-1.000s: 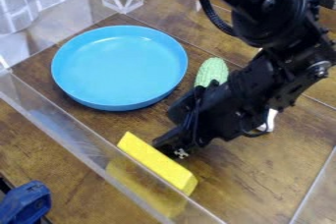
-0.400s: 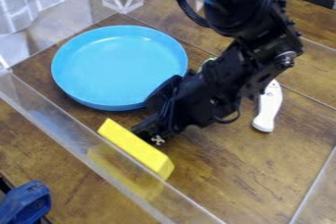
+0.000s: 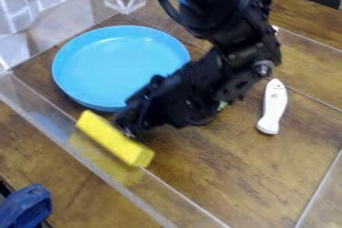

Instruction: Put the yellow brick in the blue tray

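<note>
The yellow brick (image 3: 110,139) lies low near the front clear wall, just in front of the blue tray (image 3: 107,67). It is blurred and angled from upper left to lower right. My gripper (image 3: 135,123) comes down from the right on the dark arm and sits at the brick's upper right edge, touching or straddling it. Blur hides how the jaws stand and whether they hold the brick. The tray is round, shallow and holds nothing.
A white handle-shaped object (image 3: 271,106) lies on the wooden table to the right of the arm. Clear plastic walls (image 3: 40,100) border the work area at the front and left. A blue thing (image 3: 20,208) sits outside at the bottom left.
The brick and my gripper have moved together to the left and up, towards the tray's front rim. The arm now covers the green gourd, and the white object has come fully into view.
</note>
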Available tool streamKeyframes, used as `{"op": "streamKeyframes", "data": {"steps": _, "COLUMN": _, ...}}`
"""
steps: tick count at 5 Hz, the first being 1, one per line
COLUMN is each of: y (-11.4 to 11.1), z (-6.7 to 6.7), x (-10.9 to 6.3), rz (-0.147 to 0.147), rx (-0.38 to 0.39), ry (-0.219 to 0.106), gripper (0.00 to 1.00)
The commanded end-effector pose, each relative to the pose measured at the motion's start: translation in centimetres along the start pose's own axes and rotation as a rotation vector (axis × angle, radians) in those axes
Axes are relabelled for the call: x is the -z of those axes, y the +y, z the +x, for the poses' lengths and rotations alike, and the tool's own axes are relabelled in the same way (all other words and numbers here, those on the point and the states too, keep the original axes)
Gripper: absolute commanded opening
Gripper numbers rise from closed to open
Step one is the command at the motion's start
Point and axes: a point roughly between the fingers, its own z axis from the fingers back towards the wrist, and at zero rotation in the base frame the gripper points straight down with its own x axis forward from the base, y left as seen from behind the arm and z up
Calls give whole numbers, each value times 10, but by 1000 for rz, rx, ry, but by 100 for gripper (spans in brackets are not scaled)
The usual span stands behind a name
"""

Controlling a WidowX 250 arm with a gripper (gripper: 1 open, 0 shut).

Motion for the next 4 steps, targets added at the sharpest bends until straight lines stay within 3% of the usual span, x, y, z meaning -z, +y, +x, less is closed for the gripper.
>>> {"op": "streamKeyframes", "data": {"steps": 1, "y": 8, "z": -17, "x": -10, "rz": 36, "rx": -15, "ry": -26, "gripper": 100}}
{"op": "streamKeyframes", "data": {"steps": 2, "y": 8, "z": -21, "x": -16, "rz": 69, "rx": 12, "ry": -14, "gripper": 0}}
{"op": "streamKeyframes", "data": {"steps": 3, "y": 12, "z": -25, "x": -14, "rz": 44, "rx": -22, "ry": -5, "gripper": 100}}
{"op": "streamKeyframes", "data": {"steps": 4, "y": 16, "z": -29, "x": -12, "rz": 14, "rx": -61, "ry": -3, "gripper": 100}}
